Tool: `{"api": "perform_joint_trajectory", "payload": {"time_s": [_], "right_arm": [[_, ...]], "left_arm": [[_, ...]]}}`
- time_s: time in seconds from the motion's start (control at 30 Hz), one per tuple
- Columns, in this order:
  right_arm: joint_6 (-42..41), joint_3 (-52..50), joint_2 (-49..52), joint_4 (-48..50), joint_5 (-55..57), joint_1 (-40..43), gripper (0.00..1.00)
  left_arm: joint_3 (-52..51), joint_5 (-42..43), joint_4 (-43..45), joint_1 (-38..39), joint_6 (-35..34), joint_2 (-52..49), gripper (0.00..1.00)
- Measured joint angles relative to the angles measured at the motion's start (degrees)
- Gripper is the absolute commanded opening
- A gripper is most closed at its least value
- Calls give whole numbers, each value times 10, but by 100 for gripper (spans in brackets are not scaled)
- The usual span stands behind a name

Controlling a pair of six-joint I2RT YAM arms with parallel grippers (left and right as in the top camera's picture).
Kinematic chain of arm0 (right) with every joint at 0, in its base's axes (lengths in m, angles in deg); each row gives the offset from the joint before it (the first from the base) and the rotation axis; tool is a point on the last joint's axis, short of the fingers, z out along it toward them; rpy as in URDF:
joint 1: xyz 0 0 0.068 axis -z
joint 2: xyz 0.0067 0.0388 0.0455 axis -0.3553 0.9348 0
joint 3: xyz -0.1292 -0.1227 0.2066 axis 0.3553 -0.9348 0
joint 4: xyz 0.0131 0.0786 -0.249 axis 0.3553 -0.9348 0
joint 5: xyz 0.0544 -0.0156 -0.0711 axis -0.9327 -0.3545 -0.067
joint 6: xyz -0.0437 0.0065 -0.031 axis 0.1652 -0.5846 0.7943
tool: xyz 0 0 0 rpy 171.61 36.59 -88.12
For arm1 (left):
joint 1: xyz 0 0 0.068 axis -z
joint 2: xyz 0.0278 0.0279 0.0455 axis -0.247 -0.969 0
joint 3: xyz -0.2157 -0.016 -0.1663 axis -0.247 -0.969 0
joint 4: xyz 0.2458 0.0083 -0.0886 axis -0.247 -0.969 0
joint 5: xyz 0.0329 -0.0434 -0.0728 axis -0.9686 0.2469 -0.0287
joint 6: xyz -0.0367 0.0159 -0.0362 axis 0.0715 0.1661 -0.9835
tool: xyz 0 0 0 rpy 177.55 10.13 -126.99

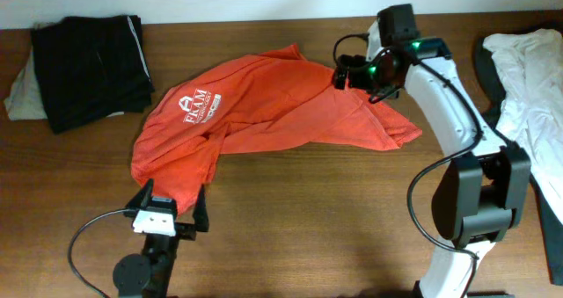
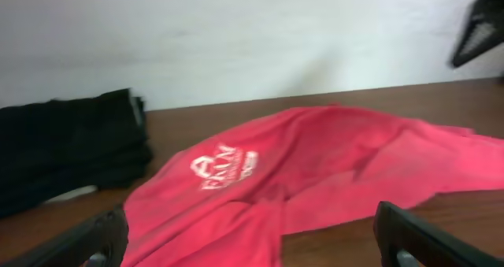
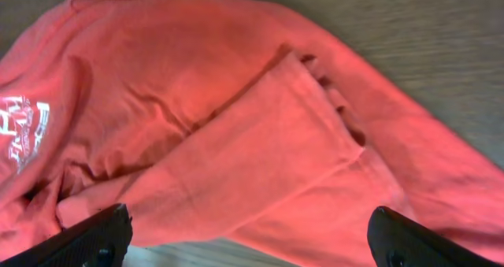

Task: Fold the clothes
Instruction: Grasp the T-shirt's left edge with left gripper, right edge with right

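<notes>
T-shirt [image 1: 290,105] rumpled on brown table [image 1: 308,219]; wall [image 2: 236,31] apparently white.

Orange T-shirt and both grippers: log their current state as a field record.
garment: orange-red T-shirt, rumpled, not folded, white lettering facing up
left gripper: open, at the shirt's near-left edge
right gripper: open, over the shirt's far-right part
other clothes: black garment folded, far left; white garment at right edge

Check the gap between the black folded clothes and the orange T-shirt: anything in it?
Only bare table. The left wrist view shows that strip between the black folded clothes and the orange T-shirt; overhead it is narrow.
</notes>
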Motion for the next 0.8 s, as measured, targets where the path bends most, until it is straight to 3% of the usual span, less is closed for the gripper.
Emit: {"api": "perform_joint_trajectory", "payload": {"time_s": [0.17,0.4,0.47,0.53,0.6,0.73,0.8], "right_arm": [[0,-2,0,1,-1,-2,99],[2,-4,1,1,-3,-2,99],[14,-4,1,-4,-3,-2,99],[18,-4,1,-5,-1,-2,99],[20,-4,1,-8,10,-2,99],[22,-4,1,-1,28,-2,99],[22,-4,1,5,31,-2,99]], "left_arm": [[59,2,-17,0,0,-72,99],[397,-93,-181,0,59,-529,99],[449,-100,-209,-2,57,-591,99],[474,-115,-222,-33,29,-675,99],[487,-116,-223,-120,-1,-722,99],[487,-72,-231,-228,-18,-758,99],[489,-45,-255,-240,-20,-780,99]]}}
